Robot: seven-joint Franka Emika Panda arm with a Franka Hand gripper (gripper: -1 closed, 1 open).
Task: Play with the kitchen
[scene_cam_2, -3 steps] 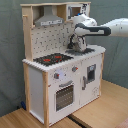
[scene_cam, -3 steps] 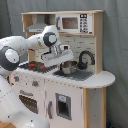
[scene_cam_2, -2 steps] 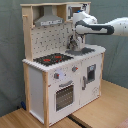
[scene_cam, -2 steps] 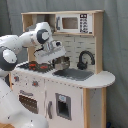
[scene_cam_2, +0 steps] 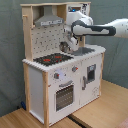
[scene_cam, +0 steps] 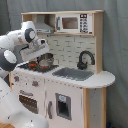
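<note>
Hand (scene_cam_2: 66, 47) sits low over the back of the hob (scene_cam_2: 50, 59), arm reaching in from the front; in the first exterior view the hand (scene_cam: 44, 61) is near the hob's rear edge by the tiled backsplash (scene_cam: 70, 47). Finger spread: cannot tell, the tips blur into something dark and rounded at the hob, maybe a small pot, can't confirm, can't say if it's touched or held. The kitchen (scene_cam_2: 60, 75) stands on a wooden bench (scene_cam_2: 100, 112) in the second exterior view, pale wood frame and white panels, filling most of both exterior views. Going outward: grey sink (scene_cam: 74, 73) next to the hob, black faucet (scene_cam: 84, 59) arched behind the sink, microwave (scene_cam: 74, 23) on the upper shelf, oven door (scene_cam_2: 64, 94) under the hob with knobs (scene_cam_2: 64, 75) above it, a second small door (scene_cam: 62, 106) below the sink. Handling judgement: the kitchen body looks stiff and heavy for one arm, not something to lift; work the moving parts. Best holds likely the oven door handle, the knobs (small, smooth, probably slippery, pinch from the front), the faucet neck (thin, may be plastic, go gentle). Hinged doors probably light, pull along the arc, don't yank. Panels look painted and smooth, poor grip on flat faces.
</note>
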